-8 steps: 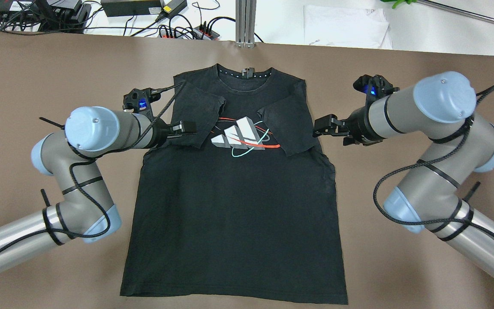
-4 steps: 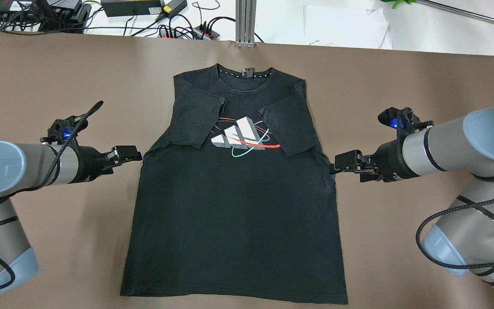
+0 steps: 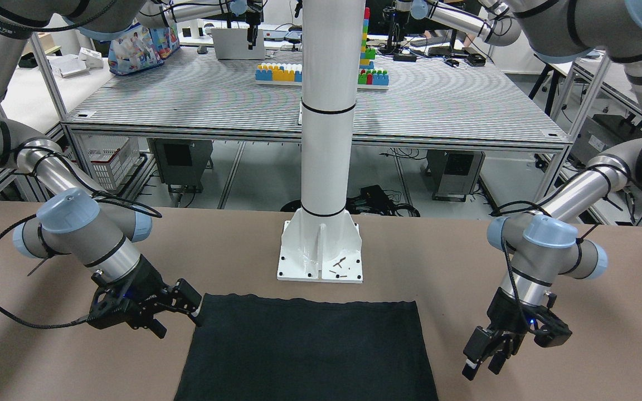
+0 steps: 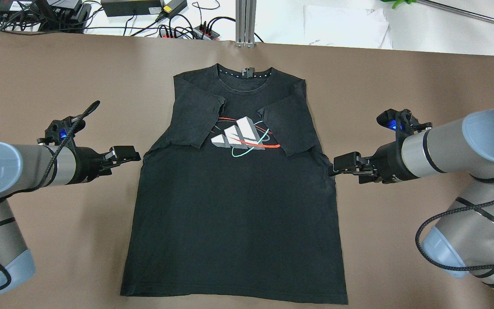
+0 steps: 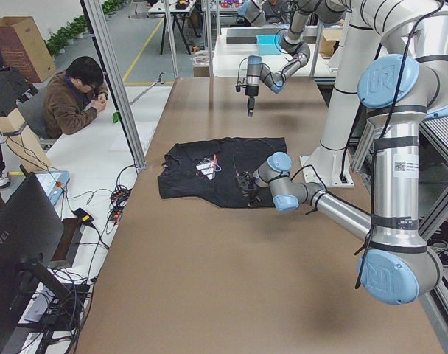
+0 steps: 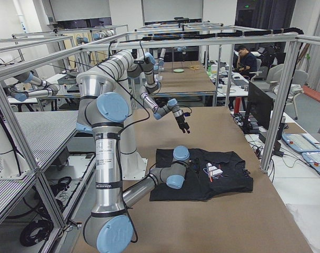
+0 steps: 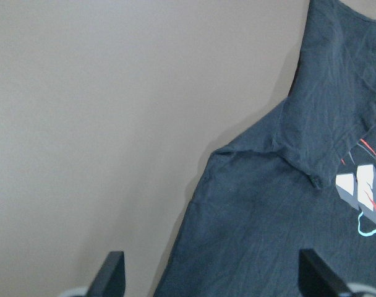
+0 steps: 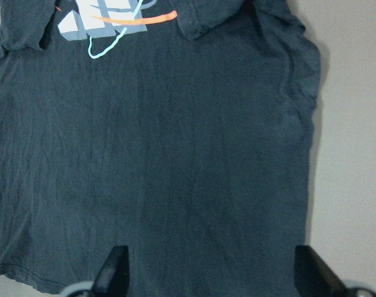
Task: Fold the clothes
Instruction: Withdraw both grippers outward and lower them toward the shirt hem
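- The black shirt [image 4: 234, 206] lies flat on the table [image 4: 58, 64], centre frame; the front view crops it at the bottom edge, hiding the print that the overhead shows.
- Left gripper [image 4: 129, 153] and right gripper [image 4: 339, 164] flank it, jaws wide, empty.

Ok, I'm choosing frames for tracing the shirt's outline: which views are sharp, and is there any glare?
Overhead exterior: sharp and evenly lit, the shirt crisp against the brown table, no glare. Both wrist-mounted views: soft, hazy, but edges readable. Exterior front-facing: shirt a featureless dark patch, cut off at the bottom.
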Available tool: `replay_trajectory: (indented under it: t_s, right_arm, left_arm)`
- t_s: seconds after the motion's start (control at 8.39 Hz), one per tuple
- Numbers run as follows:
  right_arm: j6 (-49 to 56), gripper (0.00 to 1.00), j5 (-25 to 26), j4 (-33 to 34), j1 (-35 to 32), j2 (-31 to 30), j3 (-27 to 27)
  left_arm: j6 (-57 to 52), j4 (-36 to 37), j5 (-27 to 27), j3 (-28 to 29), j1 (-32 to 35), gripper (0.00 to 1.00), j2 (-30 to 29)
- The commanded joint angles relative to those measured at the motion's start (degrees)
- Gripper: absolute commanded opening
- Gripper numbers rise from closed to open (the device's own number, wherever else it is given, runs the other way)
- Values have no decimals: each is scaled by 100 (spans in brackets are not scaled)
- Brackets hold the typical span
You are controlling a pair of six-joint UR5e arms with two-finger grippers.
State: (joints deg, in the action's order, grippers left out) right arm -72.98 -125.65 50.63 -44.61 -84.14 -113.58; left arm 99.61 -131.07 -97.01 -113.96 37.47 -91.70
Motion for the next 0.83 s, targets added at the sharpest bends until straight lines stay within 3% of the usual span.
replay_trajectory:
  t_s: [0.0, 0.24, 0.48, 0.72]
  right_arm:
    - [3, 94, -135, -1647, 32, -1469, 89]
    - [-162, 95, -205, -2623, 40, -2000, 483]
    - [-750, 94, -301, -3626, 136, -2054, 915]
    - [-964, 94, -224, -3622, 486, -2054, 934]
  left_arm:
    - [68, -234, 128, -135, -659, 100, 12]
    - [-160, -243, 1371, -162, -2009, 100, 3]
    - [-232, -357, 1893, -354, -2742, 100, 212]
    - [-240, -393, 1949, -408, -2929, 100, 423]
